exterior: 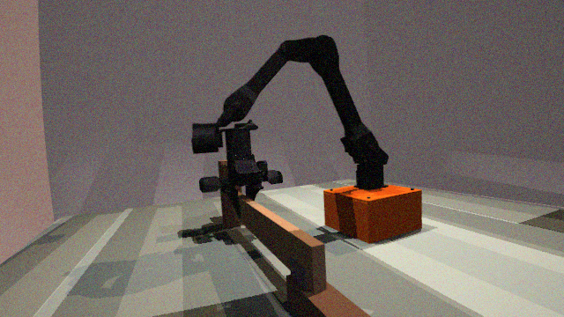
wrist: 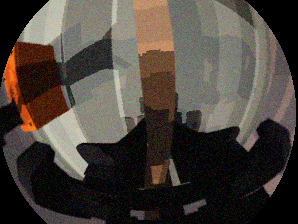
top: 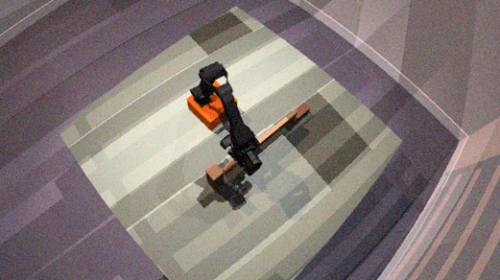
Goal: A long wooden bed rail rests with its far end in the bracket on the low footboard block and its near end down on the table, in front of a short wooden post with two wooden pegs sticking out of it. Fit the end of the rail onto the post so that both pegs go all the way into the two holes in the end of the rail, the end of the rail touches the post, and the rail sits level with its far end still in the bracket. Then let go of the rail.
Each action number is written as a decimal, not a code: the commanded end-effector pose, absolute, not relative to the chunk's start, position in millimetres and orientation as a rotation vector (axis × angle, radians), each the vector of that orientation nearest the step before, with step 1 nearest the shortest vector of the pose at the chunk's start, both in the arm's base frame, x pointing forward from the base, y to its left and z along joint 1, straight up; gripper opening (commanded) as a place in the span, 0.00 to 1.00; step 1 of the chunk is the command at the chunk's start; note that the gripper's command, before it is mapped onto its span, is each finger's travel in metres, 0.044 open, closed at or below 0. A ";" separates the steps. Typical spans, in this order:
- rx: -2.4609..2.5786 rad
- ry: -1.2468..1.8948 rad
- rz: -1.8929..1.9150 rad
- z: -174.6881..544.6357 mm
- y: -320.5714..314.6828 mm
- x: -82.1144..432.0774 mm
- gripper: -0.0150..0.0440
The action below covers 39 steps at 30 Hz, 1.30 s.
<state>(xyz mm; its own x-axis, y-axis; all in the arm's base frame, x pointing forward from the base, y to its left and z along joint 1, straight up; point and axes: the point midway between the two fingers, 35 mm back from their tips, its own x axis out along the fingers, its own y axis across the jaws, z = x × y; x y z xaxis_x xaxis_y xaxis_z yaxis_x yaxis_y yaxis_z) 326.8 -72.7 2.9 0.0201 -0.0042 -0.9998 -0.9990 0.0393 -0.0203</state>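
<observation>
The long wooden rail [top: 275, 130] [exterior: 282, 233] [wrist: 157, 90] runs from the footboard block [top: 306, 106] [exterior: 341, 304] to the short post [top: 215, 172] [exterior: 229, 211]. It looks raised off the table and about level. Its far end stands over the block's post-side part; how it sits in the bracket is hard to tell. My gripper [top: 239, 158] [exterior: 246, 202] [wrist: 154, 119] points down and is shut on the rail close to the post. The rail's near end is at or very near the post's face. The pegs, holes and any small gap are hidden behind the fingers.
The orange robot base [top: 205, 112] [exterior: 392, 216] [wrist: 40, 110] stands to one side of the rail, with the arm arching over from it. Dark shadows of the arm and gripper lie on the striped table beside the post and rail.
</observation>
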 end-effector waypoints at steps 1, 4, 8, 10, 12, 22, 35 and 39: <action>-1.199 1.216 1.158 3.0 -75.8 327.9 0.25; -1.199 1.216 1.158 2.7 -76.8 327.9 0.25; -1.199 1.216 1.158 2.8 -78.0 327.8 0.25; -1.199 1.216 1.158 3.0 -78.5 327.7 0.25; -1.199 1.216 1.158 3.1 -79.1 327.6 0.25; -1.199 1.216 1.158 4.3 -82.1 327.3 0.25; -1.199 1.217 1.158 5.0 -86.1 326.9 0.25; -1.199 1.217 1.158 4.6 -87.3 326.8 0.25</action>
<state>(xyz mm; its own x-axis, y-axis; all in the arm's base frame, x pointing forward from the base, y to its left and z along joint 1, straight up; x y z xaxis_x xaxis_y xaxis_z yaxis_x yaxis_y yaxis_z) 326.2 -82.9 3.7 0.0211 -0.0060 -0.9998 -0.9990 0.0388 -0.0213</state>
